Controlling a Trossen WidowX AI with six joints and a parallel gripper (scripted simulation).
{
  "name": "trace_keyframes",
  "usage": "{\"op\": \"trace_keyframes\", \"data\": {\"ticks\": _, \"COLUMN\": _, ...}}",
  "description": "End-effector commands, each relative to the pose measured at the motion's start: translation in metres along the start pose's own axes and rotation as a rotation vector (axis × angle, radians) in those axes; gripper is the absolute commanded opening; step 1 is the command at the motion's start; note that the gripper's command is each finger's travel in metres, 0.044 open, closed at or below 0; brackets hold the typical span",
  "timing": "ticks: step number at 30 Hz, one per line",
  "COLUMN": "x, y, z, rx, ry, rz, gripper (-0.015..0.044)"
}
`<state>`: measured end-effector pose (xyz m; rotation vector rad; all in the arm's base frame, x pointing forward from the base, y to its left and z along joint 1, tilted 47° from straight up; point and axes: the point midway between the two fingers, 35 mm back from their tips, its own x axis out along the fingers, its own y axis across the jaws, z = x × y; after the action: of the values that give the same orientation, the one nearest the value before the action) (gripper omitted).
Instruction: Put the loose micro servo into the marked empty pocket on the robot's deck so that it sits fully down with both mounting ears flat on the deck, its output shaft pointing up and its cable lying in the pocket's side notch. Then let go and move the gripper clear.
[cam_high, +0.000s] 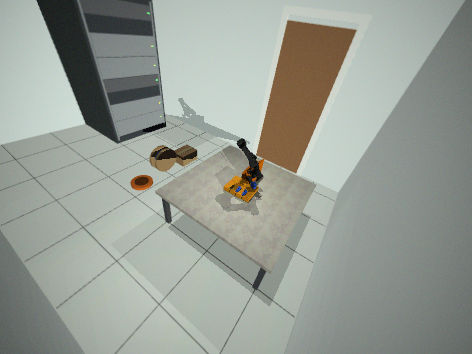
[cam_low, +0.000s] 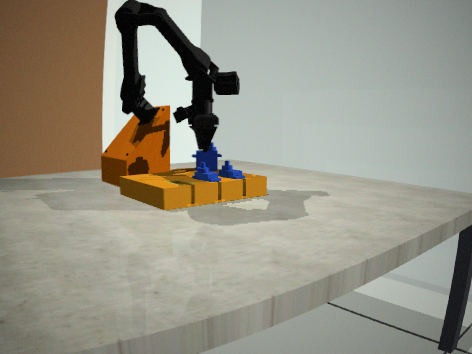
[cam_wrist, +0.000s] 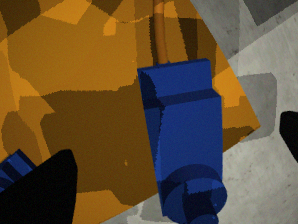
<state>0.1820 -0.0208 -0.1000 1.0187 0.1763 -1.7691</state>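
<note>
The loose blue servo (cam_high: 254, 185) (cam_low: 207, 161) (cam_wrist: 192, 132) stands upright, shaft up, near the far corner of the orange deck (cam_low: 142, 194) (cam_wrist: 75, 60). Its orange-brown cable (cam_wrist: 159, 40) runs toward the top of the wrist view. My gripper (cam_low: 205, 148) (cam_wrist: 182, 141) is open and empty, pointing down, with its fingertips around the servo's top and a gap on each side. Whether they reach below its top is unclear. A faint green pocket outline (cam_low: 181, 183) shows on the deck; the pocket's inside is hidden there, and it is out of the wrist view.
Two seated blue servos (cam_high: 238, 189) (cam_low: 232, 174) stand on the deck close beside the loose one; part of one shows at the wrist view's lower left. The orange arm mount (cam_low: 114, 167) stands behind the deck. The deck lies on the grey table (cam_high: 200, 195) (cam_low: 300, 240).
</note>
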Motion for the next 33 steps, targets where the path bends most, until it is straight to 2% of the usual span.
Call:
{"op": "trace_keyframes", "data": {"ticks": 1, "x": 0.009, "y": -0.002, "z": 0.003, "rx": -0.01, "ry": -0.012, "rz": 0.002, "gripper": 0.044}}
{"op": "trace_keyframes", "data": {"ticks": 3, "x": 0.01, "y": -0.002, "z": 0.003, "rx": -0.01, "ry": -0.012, "rz": 0.002, "gripper": 0.044}}
{"op": "trace_keyframes", "data": {"ticks": 16, "x": 0.01, "y": -0.002, "z": 0.003, "rx": -0.01, "ry": -0.012, "rz": 0.002, "gripper": 0.0099}}
{"op": "trace_keyframes", "data": {"ticks": 21, "x": 0.01, "y": -0.002, "z": 0.003, "rx": -0.01, "ry": -0.012, "rz": 0.002, "gripper": 0.0065}}
{"op": "trace_keyframes", "data": {"ticks": 24, "x": 0.005, "y": -0.002, "z": 0.003, "rx": -0.01, "ry": -0.011, "rz": 0.002, "gripper": 0.0}}
{"op": "trace_keyframes", "data": {"ticks": 33, "x": -0.02, "y": -0.005, "z": 0.011, "rx": -0.01, "ry": -0.011, "rz": 0.001, "gripper": 0.0}}
